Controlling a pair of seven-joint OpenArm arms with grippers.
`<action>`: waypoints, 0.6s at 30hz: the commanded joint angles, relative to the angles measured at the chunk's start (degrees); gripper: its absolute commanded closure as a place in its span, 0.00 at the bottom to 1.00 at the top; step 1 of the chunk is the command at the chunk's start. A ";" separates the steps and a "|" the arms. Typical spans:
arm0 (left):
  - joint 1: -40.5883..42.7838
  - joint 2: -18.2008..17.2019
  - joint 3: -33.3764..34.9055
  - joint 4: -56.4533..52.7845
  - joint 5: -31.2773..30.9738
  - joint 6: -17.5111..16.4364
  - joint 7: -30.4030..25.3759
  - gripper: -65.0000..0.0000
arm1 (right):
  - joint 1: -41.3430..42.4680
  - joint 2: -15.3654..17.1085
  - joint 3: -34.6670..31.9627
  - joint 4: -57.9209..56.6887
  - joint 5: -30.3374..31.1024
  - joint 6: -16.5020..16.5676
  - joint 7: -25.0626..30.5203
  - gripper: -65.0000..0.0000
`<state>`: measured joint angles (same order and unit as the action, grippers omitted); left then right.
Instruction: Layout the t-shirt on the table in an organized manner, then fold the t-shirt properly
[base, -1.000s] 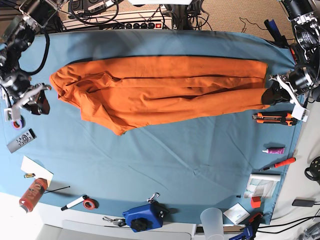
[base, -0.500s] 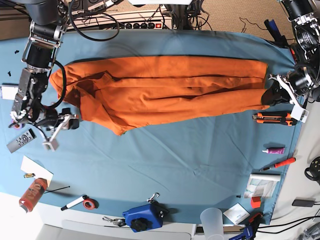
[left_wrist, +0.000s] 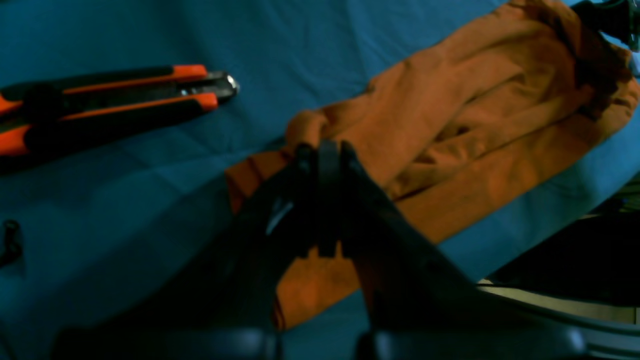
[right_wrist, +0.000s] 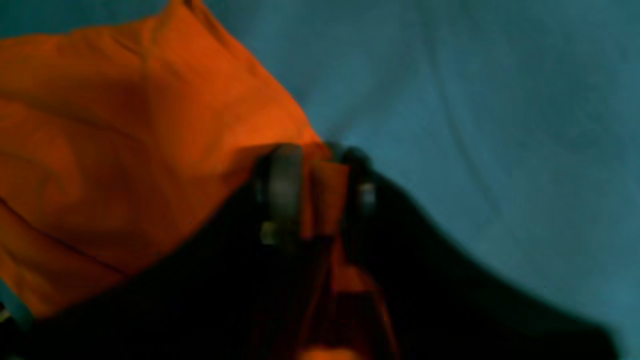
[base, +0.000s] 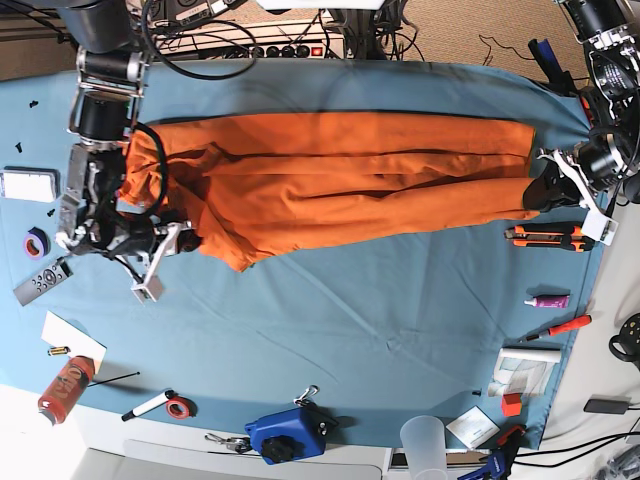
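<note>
Along the near edge of the table (base: 330, 340) lie a blue device (base: 288, 435), a marker (base: 150, 405) and a clear cup (base: 425, 440). Farther in, the t-shirt (base: 340, 180) lies stretched left to right across the far half, loosely creased lengthwise. At its left end the right gripper (right_wrist: 312, 185) is closing on a fold of orange fabric; only the right wrist view shows cloth between the jaws. At the right end the left gripper (left_wrist: 322, 165) is pinched tight on the hem, jaws pressed together over the cloth, with an orange-and-black utility knife (left_wrist: 110, 100) just beside it, plain in the left wrist view.
</note>
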<state>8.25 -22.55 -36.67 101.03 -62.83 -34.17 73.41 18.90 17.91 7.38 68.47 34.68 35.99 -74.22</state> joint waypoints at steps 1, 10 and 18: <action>-0.48 -1.11 -0.33 0.94 -1.31 -0.22 -1.44 1.00 | 1.09 0.57 0.07 0.76 0.00 0.04 0.09 1.00; -0.48 -1.11 -0.33 0.94 -1.31 -0.22 -1.44 1.00 | 1.09 0.52 0.24 11.23 -0.24 0.09 1.18 1.00; -0.46 -1.11 -0.33 0.94 -1.31 -0.20 -1.22 1.00 | 0.74 1.31 0.26 24.96 1.36 -1.44 -4.55 1.00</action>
<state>8.27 -22.55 -36.67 101.03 -62.83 -34.17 73.41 18.04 18.26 7.38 92.36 35.31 34.63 -79.96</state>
